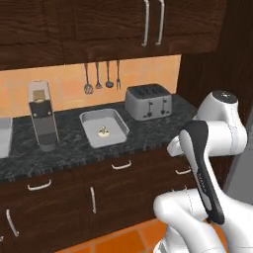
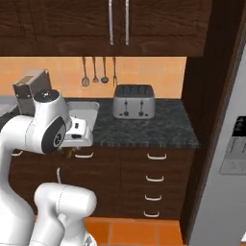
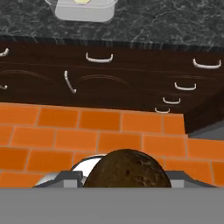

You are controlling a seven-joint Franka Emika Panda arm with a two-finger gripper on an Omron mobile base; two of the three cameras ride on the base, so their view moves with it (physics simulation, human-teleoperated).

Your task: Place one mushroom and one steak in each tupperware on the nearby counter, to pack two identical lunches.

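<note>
A brown, rounded steak sits between my fingertips, and my gripper is shut on it, above the orange floor in front of the drawers. On the dark counter stands a light-grey tupperware with a small mushroom inside; the hand view catches that tupperware at its top edge. A second tupperware is cut off at the far left. My hand hangs just below the counter's front edge, left of the toaster. The steak is in view.
A silver toaster stands right of the tupperware, a coffee machine to its left. Utensils hang on the back wall. Drawers with curved handles lie below the counter. A tall grey fridge stands at the right.
</note>
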